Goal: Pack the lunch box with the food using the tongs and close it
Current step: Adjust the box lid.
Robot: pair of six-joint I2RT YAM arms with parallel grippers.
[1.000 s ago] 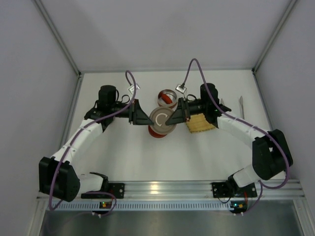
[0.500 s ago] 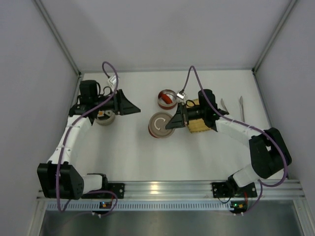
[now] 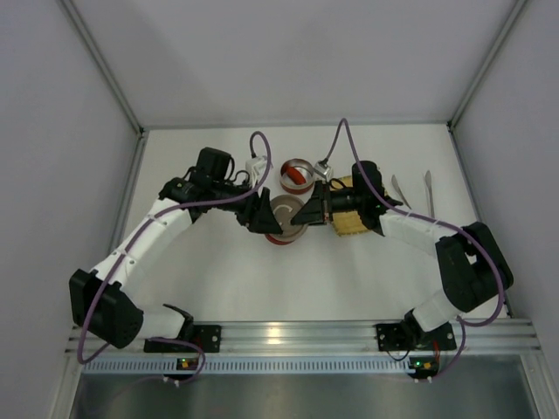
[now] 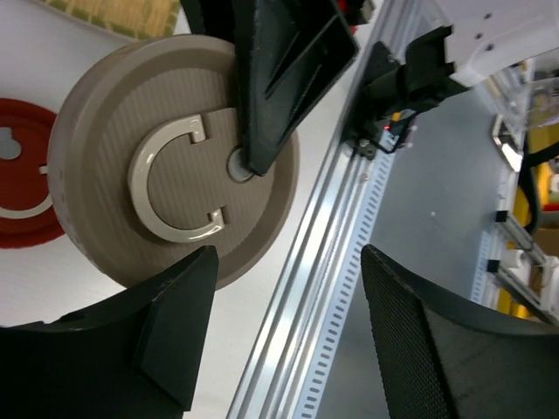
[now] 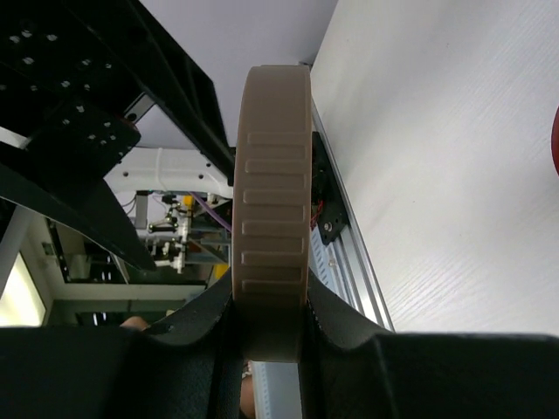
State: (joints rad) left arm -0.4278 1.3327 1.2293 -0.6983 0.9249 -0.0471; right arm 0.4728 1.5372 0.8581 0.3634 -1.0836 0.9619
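Swinging back in from well away, the left gripper now hangs released, jaws spread, beside the beige lid, on the side away from the bamboo mat. Between lid and mat, the right gripper stays clenched across the rim. Closing looks under way. Roughly level, handle up, the round lid has no long axis; its C-handle gapes toward the mat.

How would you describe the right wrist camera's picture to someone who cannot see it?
A thick beige round lid, seen edge-on, runs up the middle, clamped at the bottom between the right gripper's black fingers. The white table lies to its right; black parts of the left arm fill the upper left.
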